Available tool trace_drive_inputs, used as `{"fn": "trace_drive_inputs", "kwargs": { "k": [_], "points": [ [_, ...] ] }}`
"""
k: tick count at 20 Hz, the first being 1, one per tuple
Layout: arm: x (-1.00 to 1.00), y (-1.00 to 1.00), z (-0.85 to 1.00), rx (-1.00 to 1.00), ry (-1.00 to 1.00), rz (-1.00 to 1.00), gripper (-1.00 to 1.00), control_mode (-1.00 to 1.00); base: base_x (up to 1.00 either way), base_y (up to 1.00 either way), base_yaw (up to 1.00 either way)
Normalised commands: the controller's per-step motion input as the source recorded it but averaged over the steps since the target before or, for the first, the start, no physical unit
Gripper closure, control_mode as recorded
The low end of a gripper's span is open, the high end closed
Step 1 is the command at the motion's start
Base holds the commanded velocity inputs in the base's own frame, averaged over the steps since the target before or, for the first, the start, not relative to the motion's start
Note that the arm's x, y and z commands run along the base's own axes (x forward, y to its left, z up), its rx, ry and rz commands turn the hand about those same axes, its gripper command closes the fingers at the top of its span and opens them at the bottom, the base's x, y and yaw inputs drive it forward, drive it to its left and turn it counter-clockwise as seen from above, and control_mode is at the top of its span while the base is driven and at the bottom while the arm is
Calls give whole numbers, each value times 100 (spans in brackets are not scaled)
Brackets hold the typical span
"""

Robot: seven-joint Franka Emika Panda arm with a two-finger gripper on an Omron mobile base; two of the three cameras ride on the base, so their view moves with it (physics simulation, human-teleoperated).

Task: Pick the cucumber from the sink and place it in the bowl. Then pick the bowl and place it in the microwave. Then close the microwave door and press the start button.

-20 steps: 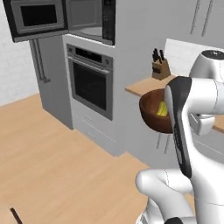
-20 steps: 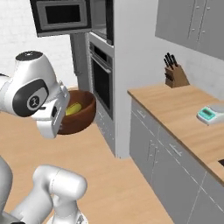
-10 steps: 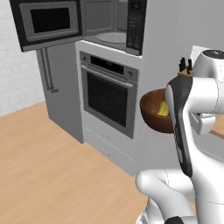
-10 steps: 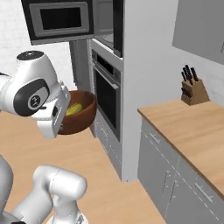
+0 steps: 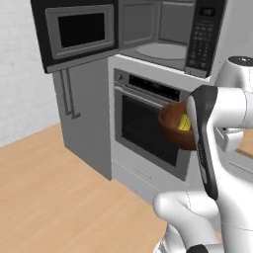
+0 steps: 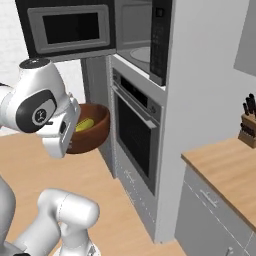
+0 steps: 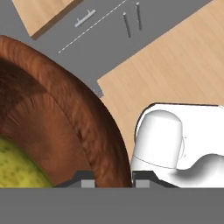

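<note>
Gripper [image 7: 113, 178] is clamped on the rim wall of the wooden bowl [image 7: 65, 118]; in the hand view one finger tip sits inside the wall, the other outside, the rim pinched between. Bowl hangs in the air at the arm's end, in front of the oven [image 5: 148, 131], below and short of the microwave [image 5: 163, 34]. Cucumber [image 6: 84, 124] lies loose in the bowl's bottom, touching the wall on the gripper side.

Handling, as a judgement: bowl is rigid, thick-walled wood, not fragile, fairly hefty for a one-sided rim pinch, so it wants to tip about the fingers. Rim is the only sensible hold; the wall is curved and smooth, so slip is possible. Keep it level or the cucumber rolls — it's small, light, round-sided, nothing pins it.

Microwave door [image 5: 81, 32] stands swung wide to the left, cavity and turntable plate [image 5: 158, 49] exposed. Bowl must go up and in over the plate.
</note>
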Motion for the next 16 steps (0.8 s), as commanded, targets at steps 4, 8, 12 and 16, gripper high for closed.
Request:
{"fn": "trace_drive_inputs", "kwargs": {
  "k": [4, 8, 12, 16],
  "points": [
    [0, 0, 0, 0, 0, 0, 100, 100, 74, 16, -22],
    [0, 0, 0, 0, 0, 0, 100, 100, 56, 5, -25],
    [0, 0, 0, 0, 0, 0, 100, 100, 60, 7, -27],
    [0, 0, 0, 0, 0, 0, 100, 100, 70, 33, -26]
  ]
}}
